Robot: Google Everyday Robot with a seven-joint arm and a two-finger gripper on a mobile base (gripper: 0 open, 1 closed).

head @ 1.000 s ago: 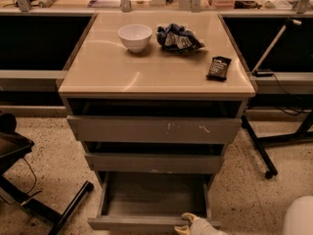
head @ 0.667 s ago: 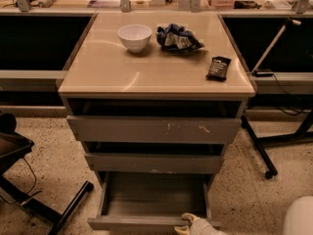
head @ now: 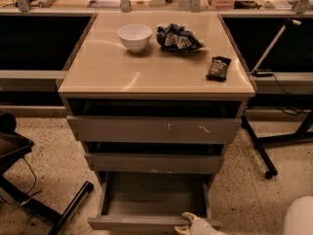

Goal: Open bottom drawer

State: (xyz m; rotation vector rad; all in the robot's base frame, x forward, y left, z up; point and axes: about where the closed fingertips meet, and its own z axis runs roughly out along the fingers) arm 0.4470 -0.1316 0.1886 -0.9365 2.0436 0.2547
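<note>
The bottom drawer [head: 155,199], lowest of the three in the cabinet [head: 146,75], stands pulled well out. That is probably because the gripper [head: 185,223], at the cabinet's foot, had its pale fingertips [head: 187,215], now opening, clamped over the front's top lip, the only hold a handleless front offers. On the cabinet's top sit a white bowl [head: 135,35], a crumpled blue bag [head: 178,37] and a dark packet [head: 218,68], none showing legible writing.

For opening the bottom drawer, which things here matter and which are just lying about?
Job: bottom drawer, pulled out; hand at its front edge.
Lying about: white bowl, crumpled blue bag, black packet, all on the cabinet top.
</note>
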